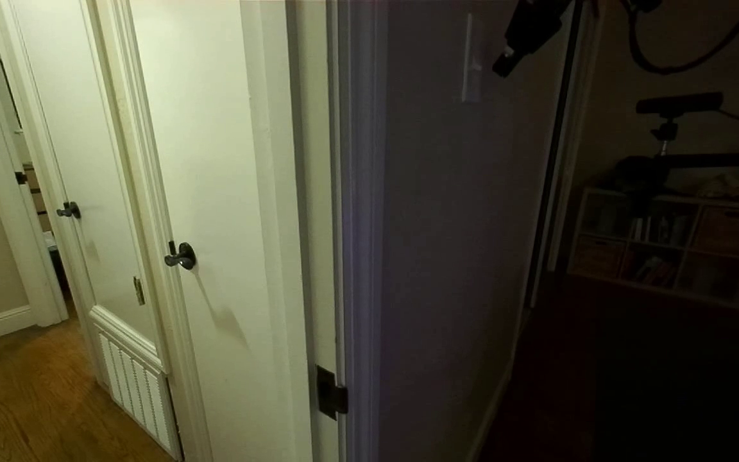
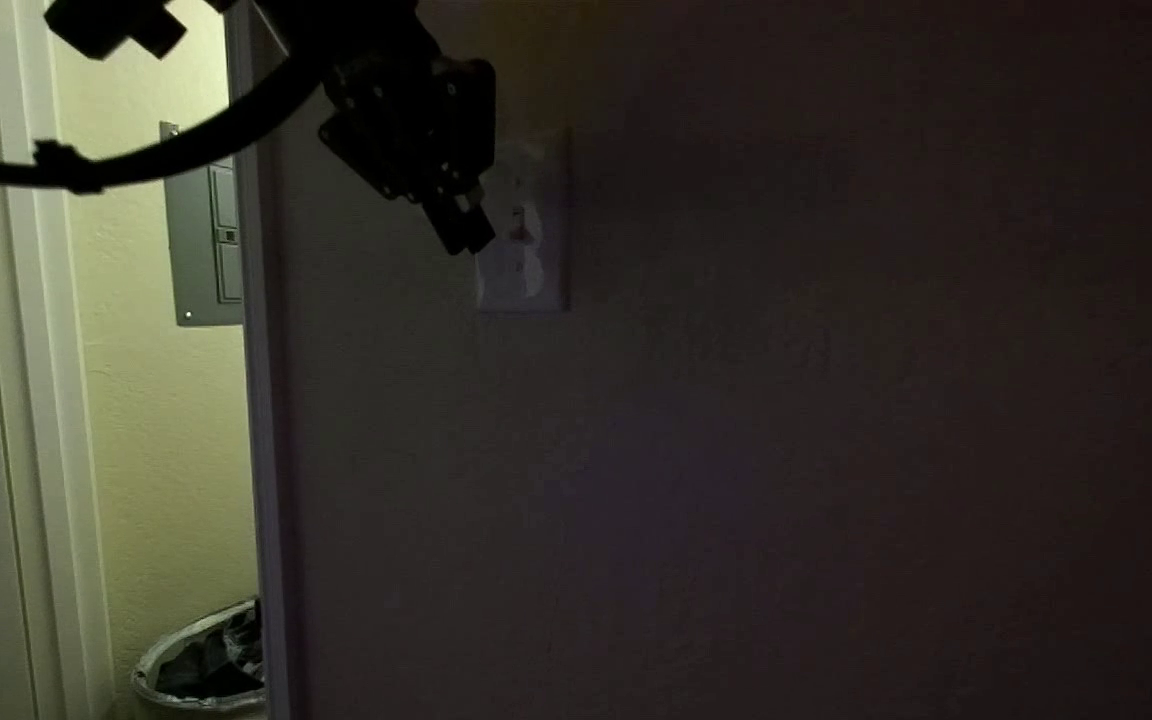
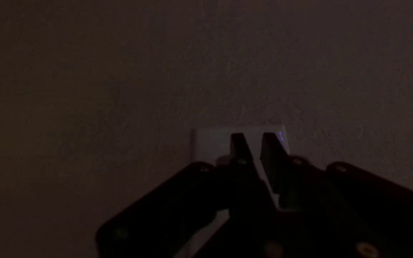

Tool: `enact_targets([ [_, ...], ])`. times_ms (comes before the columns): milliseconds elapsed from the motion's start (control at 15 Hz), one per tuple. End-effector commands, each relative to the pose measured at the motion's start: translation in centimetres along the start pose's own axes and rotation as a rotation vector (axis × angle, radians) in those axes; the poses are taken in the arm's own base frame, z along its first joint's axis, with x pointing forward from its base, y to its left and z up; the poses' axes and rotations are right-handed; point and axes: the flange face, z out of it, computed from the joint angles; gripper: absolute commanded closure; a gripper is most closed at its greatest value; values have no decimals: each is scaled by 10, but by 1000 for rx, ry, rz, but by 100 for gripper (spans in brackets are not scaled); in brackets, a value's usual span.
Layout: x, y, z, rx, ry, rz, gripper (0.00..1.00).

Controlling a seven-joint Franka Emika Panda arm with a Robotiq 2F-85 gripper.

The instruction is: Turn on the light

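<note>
The light's switch plate is a pale upright rectangle on the dark wall, seen in both exterior views (image 1: 470,83) (image 2: 541,285). A small toggle (image 2: 520,228) shows in its middle. My gripper (image 2: 469,240) is dark and points down at a slant by the plate's side, covering part of its edge. In an exterior view the gripper (image 1: 504,66) shows a gap to the plate. In the wrist view the gripper (image 3: 253,138) is partly open, with a narrow gap and nothing between its fingers. The plate (image 3: 213,141) shows behind the fingertips; the gripper hides its lower part and the toggle. No lamp is in view.
A door frame (image 1: 363,256) edges the switch wall, with white doors (image 1: 209,160) beyond. Past the wall's edge are a grey electrical panel (image 2: 201,250) and a round basket (image 2: 196,700). A camera on a stand (image 1: 677,104) and a low shelf (image 1: 684,250) stand in the dark room.
</note>
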Motion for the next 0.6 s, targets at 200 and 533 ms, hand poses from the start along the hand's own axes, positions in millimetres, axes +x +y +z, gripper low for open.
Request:
enact_targets([
  [200, 6, 12, 8, 2, 39, 11, 93],
  [533, 8, 18, 18, 6, 42, 32, 94],
])
